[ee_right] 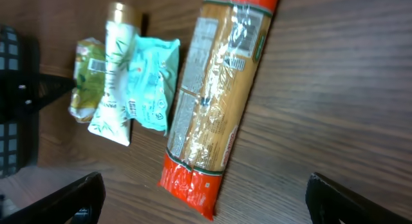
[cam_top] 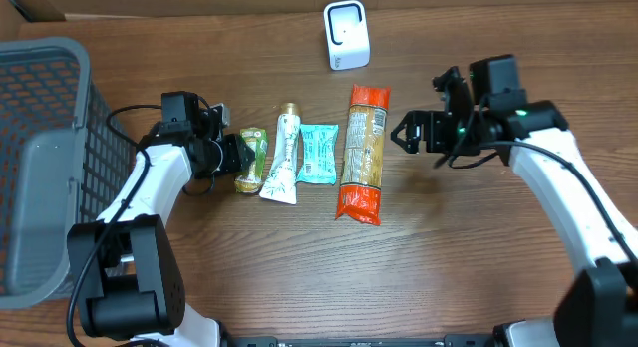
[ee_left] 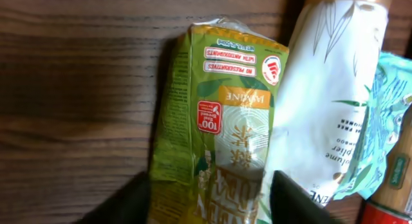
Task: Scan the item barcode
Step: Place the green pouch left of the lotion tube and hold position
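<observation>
Green tea pack (ee_left: 219, 121): bottom end cut off in the left wrist view.
Left gripper (cam_top: 237, 155): fingers either side of it; squeezing or not, cannot tell.
Right gripper (cam_top: 399, 136): fingers wide, empty.

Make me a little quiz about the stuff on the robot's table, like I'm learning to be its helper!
1. True or false: the white tube lies between the green pouch and the teal packet.
2. Pick one. What does the right gripper hold? A the white tube. B the teal packet. C nothing, its jaws are wide open.
3. Count: how many items lie in the row between the two arms?

Key: 1 true; 2 C; 3 four.
</observation>
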### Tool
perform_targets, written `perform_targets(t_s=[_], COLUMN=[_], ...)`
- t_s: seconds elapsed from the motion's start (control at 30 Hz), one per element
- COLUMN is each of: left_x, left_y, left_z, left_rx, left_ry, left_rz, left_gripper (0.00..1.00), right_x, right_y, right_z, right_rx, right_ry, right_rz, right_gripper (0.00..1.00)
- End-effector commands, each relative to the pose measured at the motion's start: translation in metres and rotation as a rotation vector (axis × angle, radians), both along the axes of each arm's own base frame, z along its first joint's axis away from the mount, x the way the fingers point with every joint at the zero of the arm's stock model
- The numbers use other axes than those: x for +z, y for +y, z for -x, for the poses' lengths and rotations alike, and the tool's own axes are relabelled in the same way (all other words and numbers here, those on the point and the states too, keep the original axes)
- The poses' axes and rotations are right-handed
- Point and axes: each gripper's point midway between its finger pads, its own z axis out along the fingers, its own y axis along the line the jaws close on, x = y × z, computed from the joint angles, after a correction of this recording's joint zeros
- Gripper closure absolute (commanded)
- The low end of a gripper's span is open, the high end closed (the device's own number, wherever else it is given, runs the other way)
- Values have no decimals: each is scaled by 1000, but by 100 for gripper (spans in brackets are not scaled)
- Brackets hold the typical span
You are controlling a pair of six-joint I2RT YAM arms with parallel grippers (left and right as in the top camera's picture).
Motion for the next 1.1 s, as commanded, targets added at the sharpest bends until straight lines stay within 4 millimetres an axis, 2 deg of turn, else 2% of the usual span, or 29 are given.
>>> perform_targets(t_s=[0.0, 0.07, 0.17, 0.33, 0.4, 0.47, 0.63, 0.77, 0.87, 0.97, 1.07], left_x=[-8, -4, 12, 40, 45, 45, 43, 43, 43, 43, 43], left_y=[-3, -8, -14, -13, -12, -11, -7, -7, -8, -8, -8], left_z=[4, 1, -9, -29, -34, -36, -36, -36, -36, -36, -36], left_rx=[-1, -12, -27, -31, -32, -30, -21, -21, -21, -21, -21], left_ry=[21, 9, -26, -89, -108, -114, -111, -111, -111, -111, -111], left_rz=[9, 40, 86, 95, 93, 88, 65, 65, 65, 65, 65], left_gripper=[37, 32, 23, 0, 0, 1, 0, 0, 1, 0, 1], right_x=[-14, -24, -36, -42, -44, -51, -73, -91, -99, -110, -120], right_y=[10, 18, 40, 105, 129, 143, 161, 161, 148, 113, 56], right_z=[-3, -4, -7, 3, 8, 12, 21, 27, 29, 24, 16], right_rx=[-18, -21, 2, 123, 163, 172, 204, 207, 180, 96, -28], right_ry=[50, 73, 80, 62, 49, 47, 80, 133, 163, 201, 252], right_rz=[-14, -19, -29, -87, -100, -93, -87, -70, -17, 112, 264], right_gripper=[0, 5, 10, 13, 13, 13, 14, 14, 14, 14, 17])
